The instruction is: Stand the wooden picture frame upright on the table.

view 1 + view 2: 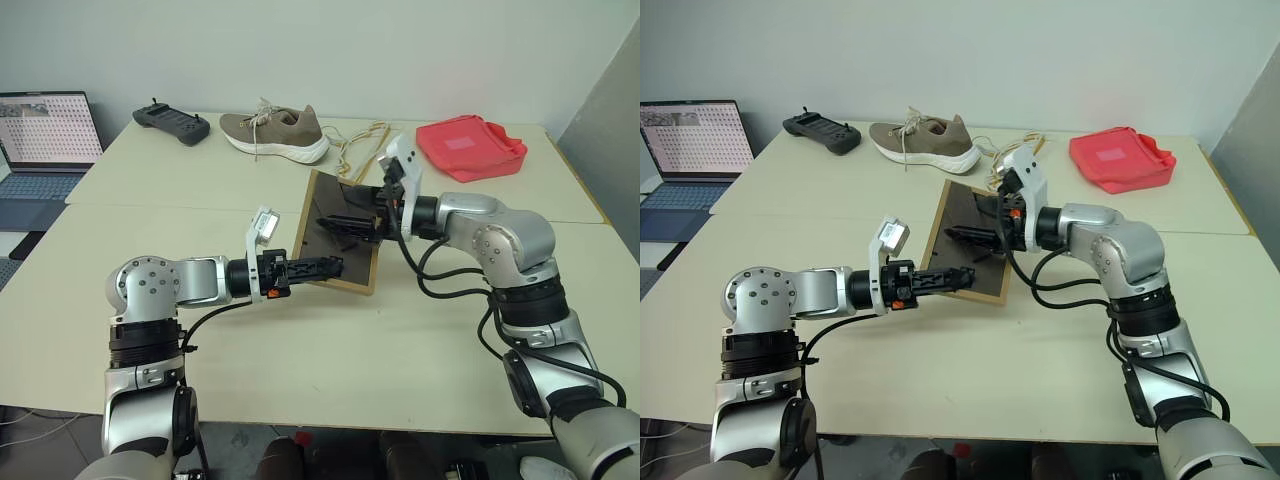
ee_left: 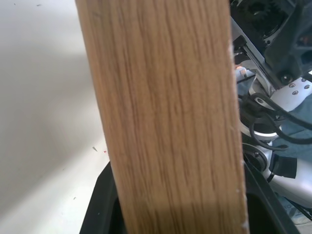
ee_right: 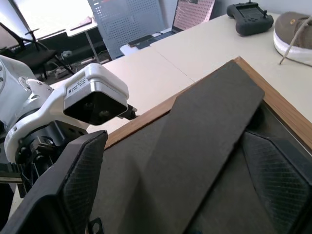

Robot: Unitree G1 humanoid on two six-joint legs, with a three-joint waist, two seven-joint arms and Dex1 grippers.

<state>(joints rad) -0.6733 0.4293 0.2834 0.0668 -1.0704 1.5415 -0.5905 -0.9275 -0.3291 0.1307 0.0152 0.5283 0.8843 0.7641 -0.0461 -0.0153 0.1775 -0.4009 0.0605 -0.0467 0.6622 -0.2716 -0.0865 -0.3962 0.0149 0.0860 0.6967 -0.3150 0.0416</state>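
The wooden picture frame (image 1: 355, 262) is held tilted above the table (image 1: 300, 370), its dark brown back toward me and its light-wood rim showing. My left gripper (image 1: 330, 267) is shut on the frame's left edge; in the left wrist view the wood edge (image 2: 165, 122) runs between its black fingers (image 2: 100, 204). My right gripper (image 1: 340, 222) reaches in from the right, open wide over the back. In the right wrist view its fingers (image 3: 73, 185) stand on either side of the fold-out stand (image 3: 204, 136). The frame's front is hidden.
At the back of the table lie a brown shoe (image 1: 275, 133), a black controller (image 1: 172, 122), a red bag (image 1: 470, 147) and a loose cord (image 1: 360, 140). A laptop (image 1: 45, 140) stands off the table's left side.
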